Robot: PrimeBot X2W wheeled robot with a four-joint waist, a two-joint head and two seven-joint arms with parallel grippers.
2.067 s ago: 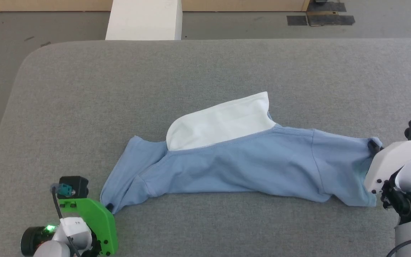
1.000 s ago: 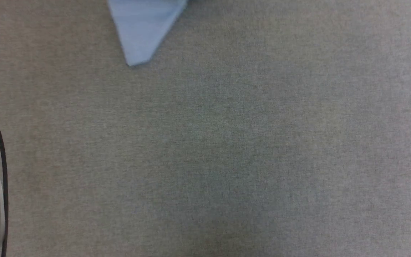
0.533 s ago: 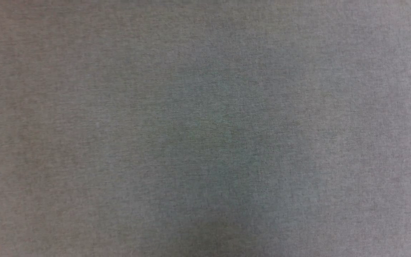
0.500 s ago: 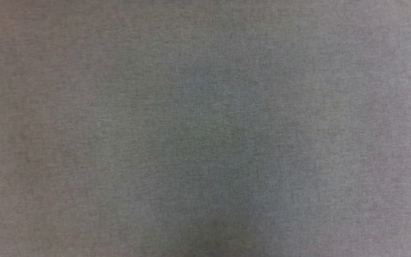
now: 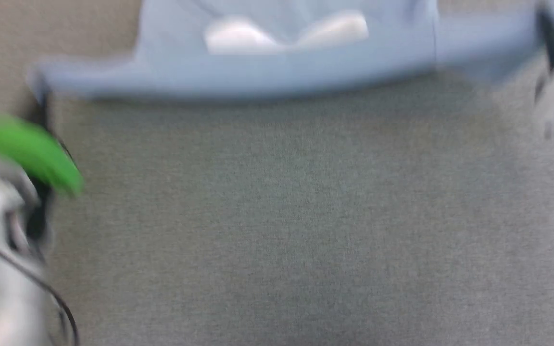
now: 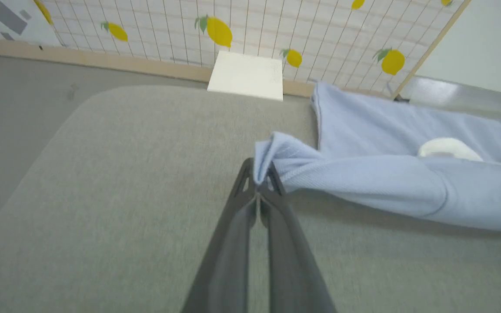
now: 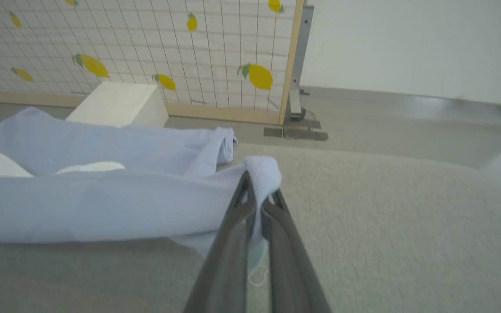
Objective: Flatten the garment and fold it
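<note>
The garment (image 5: 286, 67), a light blue T-shirt with white patches showing, stretches blurred across the top of the head view. It is pulled out sideways between both arms. My left gripper (image 5: 41, 98), with its green mount, holds the garment's left end. In the left wrist view the left gripper (image 6: 259, 176) is shut on a bunched sleeve edge of the garment (image 6: 385, 182), which hangs just above the table. My right gripper (image 5: 544, 33) holds the other end. In the right wrist view the right gripper (image 7: 257, 184) is shut on a fold of the garment (image 7: 102, 204).
The grey fabric-covered table (image 5: 306, 216) lies under the garment, its rounded far-left corner (image 6: 102, 100) in the left wrist view. Beyond its far edge stand a white box (image 6: 246, 69) and a lattice screen with lemon prints (image 7: 146, 39) on a grey floor.
The head camera has swung: half a second ago it saw bare table, now the garment and both grippers are back, blurred. The garment now hangs stretched between the shut grippers.
</note>
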